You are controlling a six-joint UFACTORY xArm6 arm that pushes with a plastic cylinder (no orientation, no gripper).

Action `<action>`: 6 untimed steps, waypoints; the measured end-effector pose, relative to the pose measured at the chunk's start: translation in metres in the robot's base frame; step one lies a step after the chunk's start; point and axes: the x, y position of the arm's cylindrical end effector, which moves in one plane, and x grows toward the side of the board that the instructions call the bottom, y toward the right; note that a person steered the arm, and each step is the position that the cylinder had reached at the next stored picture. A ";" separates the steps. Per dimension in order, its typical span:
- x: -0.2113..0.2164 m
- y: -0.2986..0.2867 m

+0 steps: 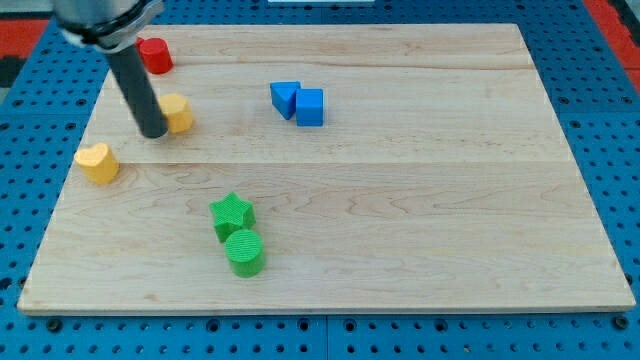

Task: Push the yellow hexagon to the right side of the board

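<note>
A green cylinder (245, 253) is sitting nearest the view's bottom, touching a green star (232, 213) just above it; a yellow heart-shaped block (98, 163) is lying near the wooden board's (420, 200) left edge. Farther up, my tip (155, 132), a bare rod with no pincer, is pressing the left side of the yellow hexagon (178, 113); two blue blocks (298, 102) are touching mid-board, a red cylinder (155, 55) resting top left.

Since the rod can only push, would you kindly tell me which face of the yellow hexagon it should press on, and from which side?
Press the yellow hexagon on the flat side facing the view's left, at mid-height, so it slides rightward without spinning. My tip already sits right beside that side. The blue blocks lie roughly in its path, so it may be wise to steer slightly below them.
</note>
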 end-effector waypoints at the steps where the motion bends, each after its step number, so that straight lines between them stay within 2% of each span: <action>1: -0.046 0.030; 2: -0.075 -0.008; 3: -0.082 0.006; 5: -0.146 0.107; 6: -0.136 0.127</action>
